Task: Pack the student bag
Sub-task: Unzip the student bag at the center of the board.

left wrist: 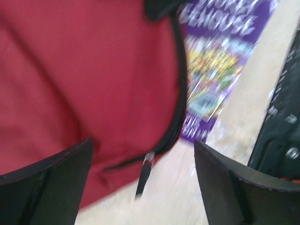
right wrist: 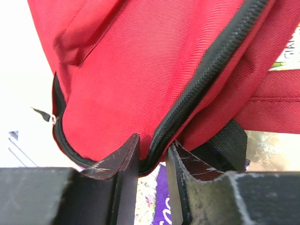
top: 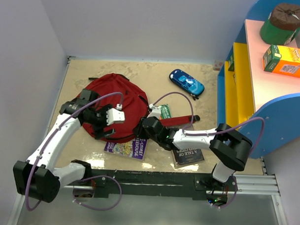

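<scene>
The student bag (top: 113, 101) is a rounded dark-red backpack lying flat on the left part of the table, with a red strap (top: 181, 121) running out to the right. My left gripper (top: 104, 129) hovers open over the bag's near-left edge. In the left wrist view the bag (left wrist: 84, 84) fills the left side, and its black zipper pull (left wrist: 144, 173) hangs between my wide-open fingers (left wrist: 143, 187). My right gripper (top: 142, 127) is at the bag's near-right edge. In the right wrist view it (right wrist: 153, 159) is closed on the black zipper seam (right wrist: 206, 70) of the bag (right wrist: 140, 61).
A purple book (top: 126, 148) lies partly under the bag's near edge. A dark book (top: 188, 156) lies to its right and a green book (top: 166, 111) by the strap. A blue pencil case (top: 186, 82) is at the back. A blue-and-yellow shelf (top: 240, 81) stands on the right.
</scene>
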`<state>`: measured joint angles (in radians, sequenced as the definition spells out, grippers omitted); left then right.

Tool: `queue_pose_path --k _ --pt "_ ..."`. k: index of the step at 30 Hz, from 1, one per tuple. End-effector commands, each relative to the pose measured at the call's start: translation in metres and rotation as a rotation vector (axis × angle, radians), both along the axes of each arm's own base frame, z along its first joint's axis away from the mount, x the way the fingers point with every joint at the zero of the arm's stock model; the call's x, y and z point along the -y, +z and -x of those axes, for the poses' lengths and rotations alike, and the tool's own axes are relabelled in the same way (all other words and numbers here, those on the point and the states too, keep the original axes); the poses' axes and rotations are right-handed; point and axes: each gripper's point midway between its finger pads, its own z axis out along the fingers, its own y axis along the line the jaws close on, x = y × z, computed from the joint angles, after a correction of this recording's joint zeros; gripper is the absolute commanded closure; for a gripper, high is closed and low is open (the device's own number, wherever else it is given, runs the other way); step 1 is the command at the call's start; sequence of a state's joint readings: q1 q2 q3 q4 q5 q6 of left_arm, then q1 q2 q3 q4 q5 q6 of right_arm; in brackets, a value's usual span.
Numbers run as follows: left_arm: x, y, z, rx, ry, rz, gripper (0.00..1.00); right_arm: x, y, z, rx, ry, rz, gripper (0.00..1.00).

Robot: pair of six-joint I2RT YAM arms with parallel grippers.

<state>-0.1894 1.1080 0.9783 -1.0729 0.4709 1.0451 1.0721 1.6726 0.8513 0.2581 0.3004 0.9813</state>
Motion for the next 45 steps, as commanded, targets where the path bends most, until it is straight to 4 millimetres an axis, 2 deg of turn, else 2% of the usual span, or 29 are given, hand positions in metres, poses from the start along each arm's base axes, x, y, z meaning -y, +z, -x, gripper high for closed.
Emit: queue_pose_path --k 1,2,3,7,8,12,15,19,23,27,31,37,40,44,45 --pt "0.052 -0.009 0.006 -0.092 -0.046 0.139 0.03 -0.006 0.036 -0.001 0.093 0.027 -0.107 0.66" --pt "0.059 -0.016 0.007 -0.12 -0.058 0.138 0.02 -0.002 0.033 0.0 0.095 0.021 -0.105 0.65" --pt "0.062 -0.02 0.004 -0.118 -0.066 0.141 0.01 0.0 0.039 0.0 0.102 0.019 -0.12 0.65" --pt "0.069 -0.031 -0.012 -0.075 -0.055 0.141 0.0 0.008 0.041 0.001 0.108 -0.002 -0.138 0.64" --pt "0.069 -0.034 -0.013 -0.07 -0.051 0.14 0.0 0.011 0.036 0.004 0.102 -0.002 -0.133 0.64" --pt "0.07 -0.033 -0.035 0.012 -0.009 0.14 0.0 0.013 0.033 0.005 0.095 -0.004 -0.134 0.64" --pt "0.072 -0.036 -0.034 0.01 -0.009 0.15 0.03 0.013 0.027 0.006 0.081 -0.003 -0.125 0.65" --pt "0.066 -0.05 -0.035 0.01 0.002 0.113 0.1 0.014 0.022 0.007 0.072 -0.004 -0.115 0.66" --pt "0.064 -0.061 -0.025 -0.026 -0.008 0.101 0.12 0.019 0.017 0.01 0.063 -0.006 -0.102 0.66" --pt "0.071 -0.051 -0.013 -0.071 -0.046 0.144 0.1 0.022 0.013 0.011 0.058 -0.01 -0.102 0.68" --pt "0.079 -0.039 -0.011 -0.079 -0.059 0.193 0.09 0.024 0.008 0.013 0.05 -0.007 -0.096 0.69" --pt "0.079 -0.049 -0.009 -0.082 -0.052 0.185 0.09 0.026 0.002 0.018 0.047 -0.002 -0.095 0.7" --pt "0.077 -0.057 -0.016 -0.057 -0.016 0.166 0.09 0.026 -0.003 0.019 0.037 -0.001 -0.09 0.71" --pt "0.084 -0.05 -0.035 0.0 0.052 0.21 0.07 0.025 -0.01 0.019 0.028 -0.002 -0.077 0.72" --pt "0.089 -0.048 -0.034 -0.015 0.062 0.234 0.07 0.024 -0.01 0.019 0.026 -0.002 -0.077 0.72"
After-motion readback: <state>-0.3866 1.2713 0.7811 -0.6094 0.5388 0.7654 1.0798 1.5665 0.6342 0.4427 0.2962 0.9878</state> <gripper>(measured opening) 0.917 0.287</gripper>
